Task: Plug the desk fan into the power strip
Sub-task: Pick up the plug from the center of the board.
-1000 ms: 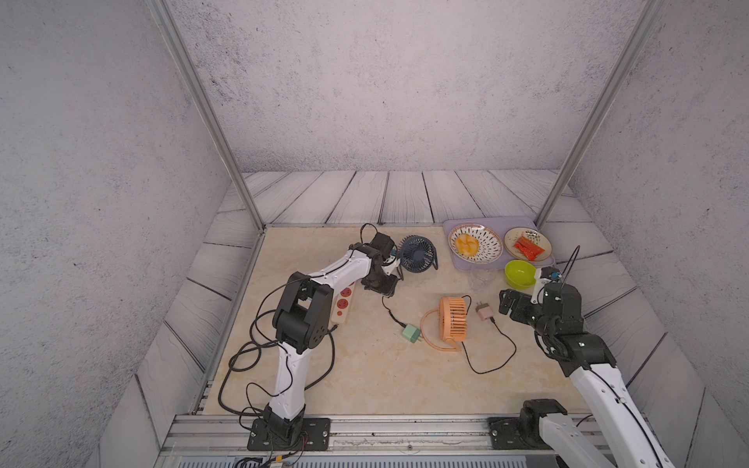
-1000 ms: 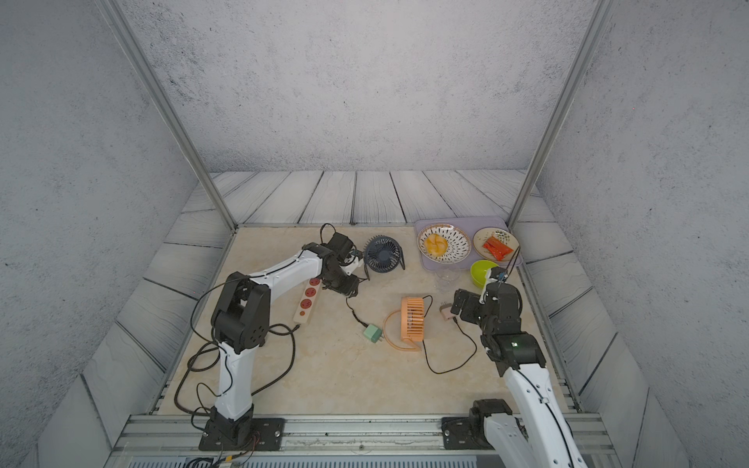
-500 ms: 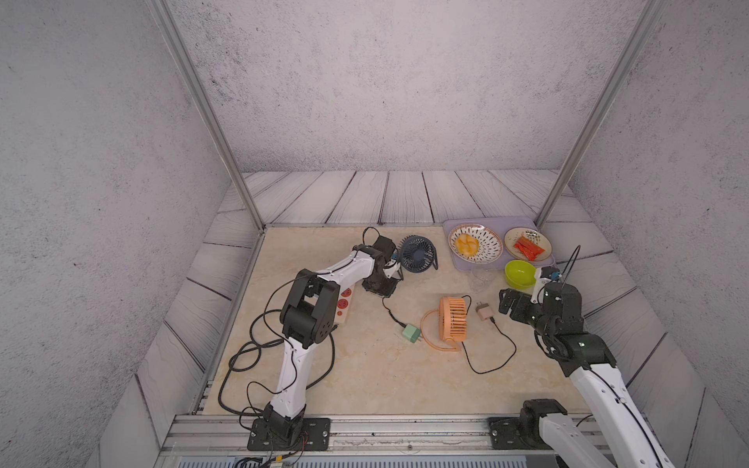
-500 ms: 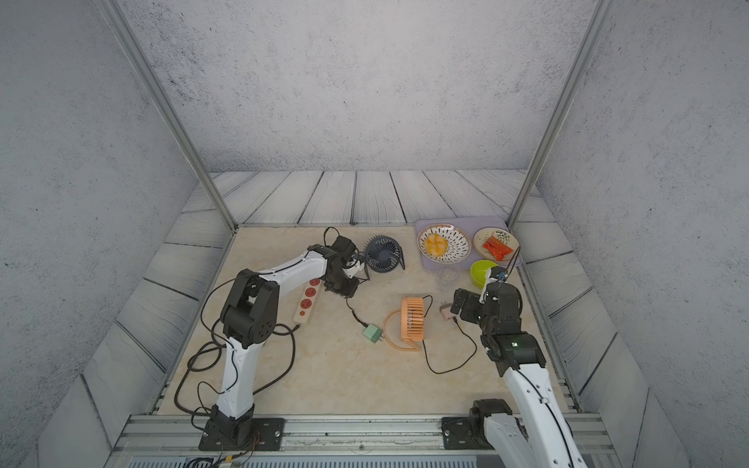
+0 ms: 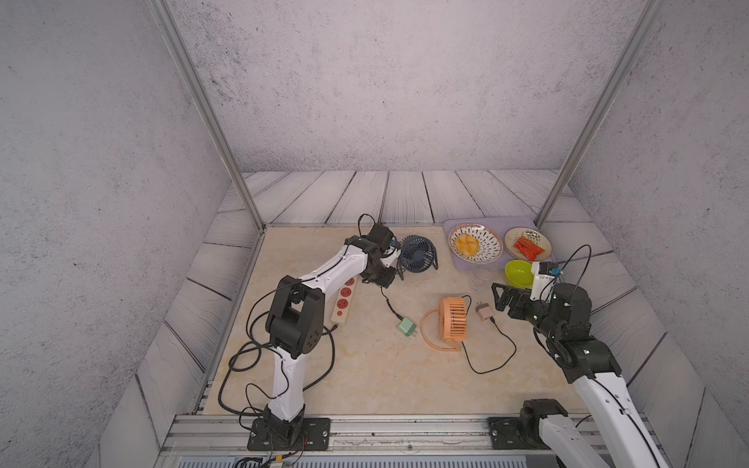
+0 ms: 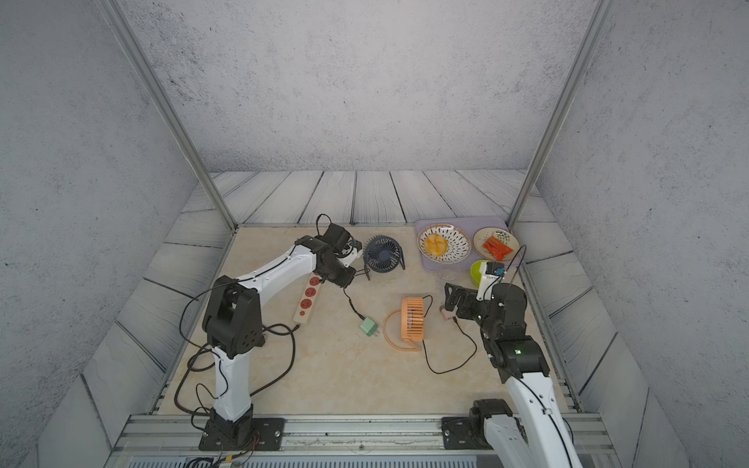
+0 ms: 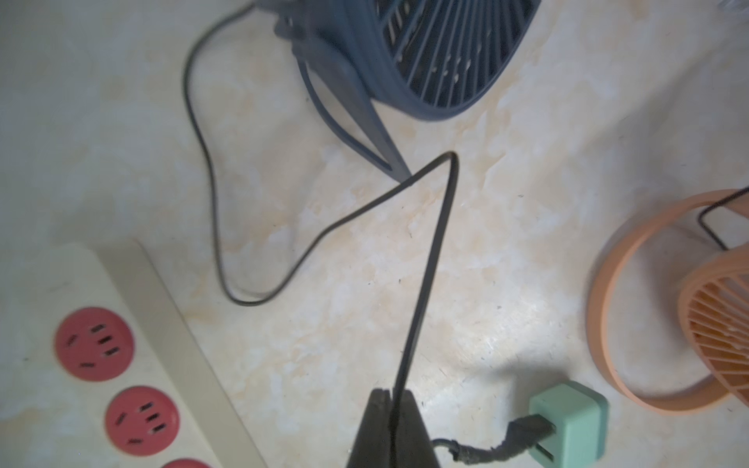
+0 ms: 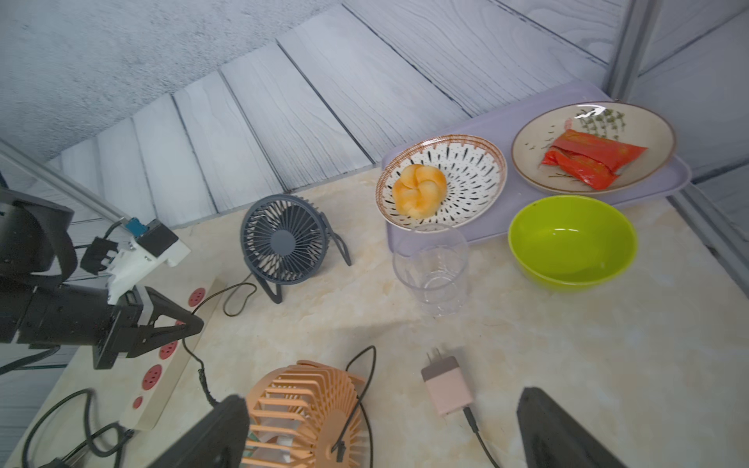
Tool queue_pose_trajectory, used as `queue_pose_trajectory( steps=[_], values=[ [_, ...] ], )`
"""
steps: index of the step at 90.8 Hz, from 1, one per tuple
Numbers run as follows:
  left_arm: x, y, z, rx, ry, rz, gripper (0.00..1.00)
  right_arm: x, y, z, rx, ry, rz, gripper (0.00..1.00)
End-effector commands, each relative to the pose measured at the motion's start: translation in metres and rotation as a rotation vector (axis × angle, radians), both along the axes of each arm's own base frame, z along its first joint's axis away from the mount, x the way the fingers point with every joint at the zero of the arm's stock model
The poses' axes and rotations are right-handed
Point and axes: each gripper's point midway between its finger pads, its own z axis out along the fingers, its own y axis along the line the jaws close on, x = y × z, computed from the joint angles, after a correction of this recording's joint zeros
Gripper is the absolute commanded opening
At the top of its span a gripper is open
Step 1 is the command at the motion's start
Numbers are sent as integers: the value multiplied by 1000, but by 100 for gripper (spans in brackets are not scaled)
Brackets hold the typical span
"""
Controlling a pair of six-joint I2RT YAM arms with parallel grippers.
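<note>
Left jaws pinched shut on the fan cord, plug not yet in the strip.
Left jaws were fully closed on the black cord (image 7: pixel 429 259) of the dark blue desk fan (image 5: pixel 417 252), gripping partway along it rather than on the green plug (image 7: pixel 567 421), which lay loose on the tabletop (image 7: pixel 486 243) near the jaw tips. Probably a cord grip to drag the plug closer before regrasping it. The power strip (image 5: pixel 343 302) lay flat just beside the left jaws, partly under that wrist, with its visible red sockets facing up and empty. Right jaws stood wide open holding nothing, above the pink plug (image 8: pixel 446 385) beside the orange fan (image 8: pixel 308 409) and well apart from the strip, likely parked clear.
</note>
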Motion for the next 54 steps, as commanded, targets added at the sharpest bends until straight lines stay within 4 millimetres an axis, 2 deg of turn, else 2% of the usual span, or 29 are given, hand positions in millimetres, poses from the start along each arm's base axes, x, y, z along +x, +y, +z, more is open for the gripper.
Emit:
queue_pose_trajectory(
  steps=[1,15,26,47,54],
  values=[
    [-6,0,37,-20,-69,-52,0,-1,33,8,66,-35,163,98],
    [-15,-1,68,-53,-127,-121,0,-8,76,15,-21,-81,365,98],
    [-18,4,87,-56,-169,-127,0,-14,101,18,-113,-138,473,98],
    [-27,9,125,-99,-225,-106,0,-13,135,27,-127,-302,526,99],
    [-30,10,138,-115,-235,-97,0,-11,146,24,-123,-329,529,99]
  ],
)
